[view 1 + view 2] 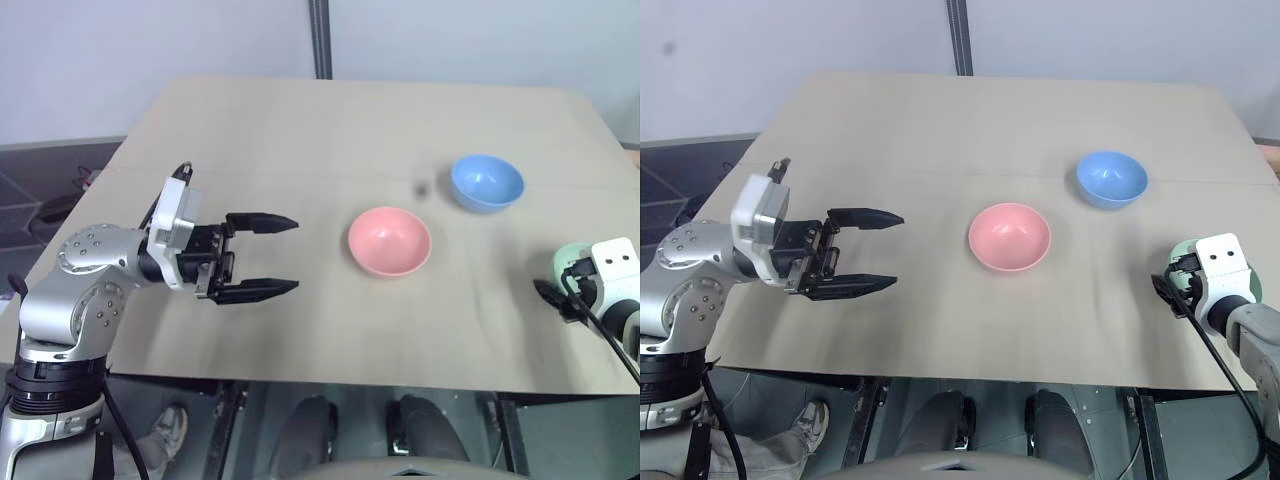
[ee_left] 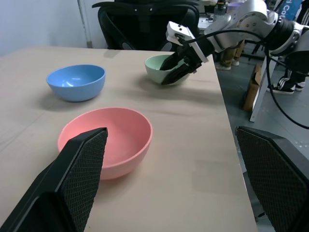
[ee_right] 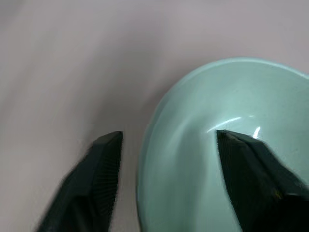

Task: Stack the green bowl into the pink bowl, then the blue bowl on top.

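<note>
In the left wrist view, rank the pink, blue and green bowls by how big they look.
1. Pink bowl, largest in the picture and nearest the camera.
2. Blue bowl.
3. Green bowl, farthest and partly hidden by the right gripper.
Nearness may explain the differences; true sizes could match.

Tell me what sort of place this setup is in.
Probably an office or lab used for testing. A plain wooden table holds only three bowls; the left wrist view shows a black office chair behind it and someone's legs by another desk.
</note>
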Tool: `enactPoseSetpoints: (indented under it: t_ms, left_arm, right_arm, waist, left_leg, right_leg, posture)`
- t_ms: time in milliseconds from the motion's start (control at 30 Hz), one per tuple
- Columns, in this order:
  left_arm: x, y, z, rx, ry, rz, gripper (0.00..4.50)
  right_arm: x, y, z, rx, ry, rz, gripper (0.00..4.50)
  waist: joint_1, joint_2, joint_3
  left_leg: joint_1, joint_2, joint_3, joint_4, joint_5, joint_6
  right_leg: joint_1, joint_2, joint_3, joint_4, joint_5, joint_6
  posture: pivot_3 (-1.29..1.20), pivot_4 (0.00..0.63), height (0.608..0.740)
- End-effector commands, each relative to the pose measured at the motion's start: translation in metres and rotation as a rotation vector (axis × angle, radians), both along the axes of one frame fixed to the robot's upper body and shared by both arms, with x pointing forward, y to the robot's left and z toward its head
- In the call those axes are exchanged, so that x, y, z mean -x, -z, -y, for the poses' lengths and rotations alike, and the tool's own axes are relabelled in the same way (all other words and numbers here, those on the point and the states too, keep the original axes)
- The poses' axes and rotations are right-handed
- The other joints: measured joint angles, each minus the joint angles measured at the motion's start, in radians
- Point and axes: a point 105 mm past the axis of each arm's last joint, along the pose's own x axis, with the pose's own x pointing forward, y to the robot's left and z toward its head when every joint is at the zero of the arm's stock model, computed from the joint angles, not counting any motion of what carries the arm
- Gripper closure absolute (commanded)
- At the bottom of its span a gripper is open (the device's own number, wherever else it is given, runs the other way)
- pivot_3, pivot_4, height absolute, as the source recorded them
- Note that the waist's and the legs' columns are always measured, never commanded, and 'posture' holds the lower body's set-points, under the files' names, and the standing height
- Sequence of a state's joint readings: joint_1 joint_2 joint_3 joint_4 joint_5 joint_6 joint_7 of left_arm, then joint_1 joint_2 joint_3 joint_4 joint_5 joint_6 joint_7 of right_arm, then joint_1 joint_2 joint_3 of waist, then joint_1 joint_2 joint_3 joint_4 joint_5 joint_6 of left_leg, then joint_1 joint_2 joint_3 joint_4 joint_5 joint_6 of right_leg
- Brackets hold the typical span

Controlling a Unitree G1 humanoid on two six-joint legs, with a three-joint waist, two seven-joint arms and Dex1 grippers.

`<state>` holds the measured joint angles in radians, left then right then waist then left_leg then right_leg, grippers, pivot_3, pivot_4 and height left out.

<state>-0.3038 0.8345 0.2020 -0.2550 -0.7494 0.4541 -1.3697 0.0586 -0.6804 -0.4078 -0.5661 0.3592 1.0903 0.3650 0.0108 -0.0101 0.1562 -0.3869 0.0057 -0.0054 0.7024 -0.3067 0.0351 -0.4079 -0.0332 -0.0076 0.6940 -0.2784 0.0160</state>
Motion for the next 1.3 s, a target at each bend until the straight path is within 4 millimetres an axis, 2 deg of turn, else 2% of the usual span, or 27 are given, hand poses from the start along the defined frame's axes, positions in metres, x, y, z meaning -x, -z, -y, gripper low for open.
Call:
enactPoseSetpoints:
  t_ms: [33,67,100,200,267,333,433,533,600,700,800,967,1000,1033,1067,1167,1200,1300]
  left_arm:
    - [0.003,-0.001,0.002,0.004,0.017,0.011,0.0]
    - [0.004,0.001,0.002,0.001,0.02,0.008,0.0]
    - [0.005,0.002,0.002,-0.001,0.021,0.005,0.0]
    - [0.006,0.005,0.002,-0.006,0.02,0.003,0.0]
    - [0.005,0.005,0.0,-0.003,0.002,0.007,0.0]
    - [0.004,0.005,-0.004,0.001,-0.031,0.01,0.0]
    - [0.006,0.008,-0.007,0.006,-0.064,0.003,0.0]
    - [0.009,0.011,-0.009,0.007,-0.093,-0.004,0.0]
    - [0.009,0.011,-0.011,0.01,-0.117,-0.008,0.0]
    - [0.011,0.011,-0.016,0.013,-0.155,-0.01,0.0]
    - [0.014,0.01,-0.019,0.016,-0.191,-0.005,0.0]
    - [0.02,0.011,-0.019,0.018,-0.219,-0.009,0.0]
    - [0.021,0.012,-0.019,0.018,-0.224,-0.01,0.0]
    - [0.022,0.013,-0.019,0.019,-0.235,-0.012,0.0]
    - [0.023,0.014,-0.02,0.02,-0.243,-0.014,0.0]
    - [0.025,0.017,-0.02,0.03,-0.272,-0.021,0.0]
    - [0.025,0.019,-0.02,0.037,-0.287,-0.02,0.0]
    - [0.025,0.02,-0.018,0.069,-0.324,-0.018,0.0]
  right_arm:
    - [-0.004,-0.012,0.003,0.043,0.002,0.041,3.4]
    - [-0.004,-0.013,0.004,0.049,0.003,0.04,3.74]
    - [-0.005,-0.013,0.004,0.053,0.003,0.039,4.35]
    - [-0.006,-0.013,0.005,0.069,-0.007,0.043,4.44]
    - [-0.009,-0.018,-0.003,0.09,-0.052,0.081,4.44]
    - [-0.014,-0.036,-0.038,0.013,-0.239,0.192,4.44]
    - [-0.011,-0.061,-0.098,-0.057,-0.55,0.3,4.44]
    - [-0.008,-0.074,-0.141,-0.117,-0.761,0.335,4.44]
    - [-0.007,-0.078,-0.161,-0.129,-0.854,0.339,4.44]
    - [-0.002,-0.075,-0.19,-0.133,-1.005,0.307,4.44]
    - [0.0,-0.056,-0.215,-0.114,-1.132,0.243,4.44]
    - [-0.013,-0.033,-0.222,-0.095,-1.144,0.208,4.44]
    - [-0.017,-0.033,-0.223,-0.101,-1.135,0.215,3.74]
    - [-0.018,-0.035,-0.225,-0.1,-1.141,0.227,3.52]
    - [-0.018,-0.038,-0.225,-0.1,-1.145,0.24,3.11]
    - [-0.025,-0.065,-0.222,-0.091,-1.104,0.362,1.65]
    - [-0.025,-0.081,-0.218,-0.108,-1.093,0.419,1.25]
    - [-0.026,-0.12,-0.201,-0.146,-1.063,0.532,1.25]
  waist:
    - [0.0,0.0,0.0]
    - [0.0,0.0,0.0]
    - [0.0,0.0,0.0]
    - [0.0,0.0,0.0]
    - [0.0,0.0,0.0]
    - [-0.002,0.001,0.001]
    - [-0.021,0.003,0.004]
    - [-0.028,0.002,0.005]
    - [-0.025,0.002,0.006]
    - [-0.018,0.0,0.007]
    - [-0.023,-0.001,0.008]
    - [-0.02,-0.001,0.009]
    - [-0.021,-0.001,0.009]
    - [-0.022,-0.001,0.009]
    - [-0.023,-0.001,0.009]
    - [-0.023,0.0,0.009]
    - [-0.022,0.001,0.01]
    - [-0.02,0.001,0.01]
  left_leg:
    - [0.0,0.0,0.0,0.0,0.0,0.0]
    - [0.0,0.0,0.0,-0.001,0.0,0.0]
    - [0.0,0.0,0.0,-0.001,0.0,0.0]
    - [0.0,0.0,0.0,-0.001,0.0,0.0]
    - [0.0,0.0,0.0,-0.001,0.0,0.0]
    - [0.0,0.0,0.0,-0.001,0.0,0.0]
    - [0.001,0.001,0.0,-0.001,0.0,0.0]
    - [0.001,0.002,0.0,-0.001,0.0,0.0]
    - [0.001,0.002,-0.001,-0.001,0.0,0.0]
    - [0.0,0.002,-0.002,-0.001,0.0,0.0]
    - [0.0,0.001,-0.002,-0.001,0.0,0.0]
    - [-0.003,0.001,-0.003,-0.001,0.0,0.0]
    - [-0.004,0.0,-0.003,-0.001,0.0,0.0]
    - [-0.004,0.0,-0.003,-0.001,0.0,0.0]
    - [-0.004,0.0,-0.003,-0.001,0.0,0.0]
    - [-0.004,0.001,-0.003,-0.002,0.0,0.0]
    - [-0.004,0.001,-0.004,-0.002,0.0,-0.001]
    - [-0.004,0.001,-0.004,-0.002,0.0,-0.001]
  right_leg:
    - [0.0,0.0,0.0,0.0,0.0,0.0]
    - [0.0,0.0,0.0,0.0,0.0,0.0]
    - [0.0,0.0,0.0,0.0,0.0,0.0]
    - [0.0,-0.001,0.0,-0.001,0.0,0.0]
    - [0.0,-0.001,0.0,-0.001,0.0,0.0]
    - [0.0,-0.001,0.0,-0.001,0.0,0.0]
    - [0.0,0.0,0.0,0.0,0.0,0.0]
    - [0.0,0.0,0.0,0.0,0.0,0.0]
    - [0.0,0.0,0.0,0.0,0.0,0.0]
    - [0.0,-0.001,-0.002,-0.001,0.0,0.0]
    - [0.0,-0.003,-0.001,-0.002,0.0,0.0]
    - [-0.002,-0.004,-0.003,-0.003,0.0,0.0]
    - [-0.002,-0.004,-0.003,-0.003,0.0,0.0]
    - [-0.002,-0.005,-0.003,-0.003,0.0,0.0]
    - [-0.002,-0.005,-0.003,-0.003,0.0,0.0]
    - [-0.003,-0.005,-0.003,-0.003,0.0,0.0]
    - [-0.003,-0.005,-0.003,-0.003,0.0,0.0]
    - [-0.003,-0.005,-0.004,-0.003,0.0,0.0]
  posture:
    - [0.0,0.15,0.74]
    - [0.0,0.15,0.74]
    - [0.0,0.15,0.74]
    - [0.0,0.15,0.74]
    - [0.0,0.15,0.74]
    - [0.0,0.15,0.74]
    - [0.0,0.15,0.74]
    - [0.0,0.15,0.74]
    - [0.0,0.15,0.74]
    - [0.0,0.15,0.74]
    - [0.0,0.15,0.74]
    - [0.0,0.15,0.74]
    - [0.0,0.15,0.74]
    - [0.0,0.15,0.74]
    - [0.0,0.15,0.74]
    - [0.0,0.15,0.74]
    - [0.0,0.15,0.74]
    - [0.0,0.15,0.74]
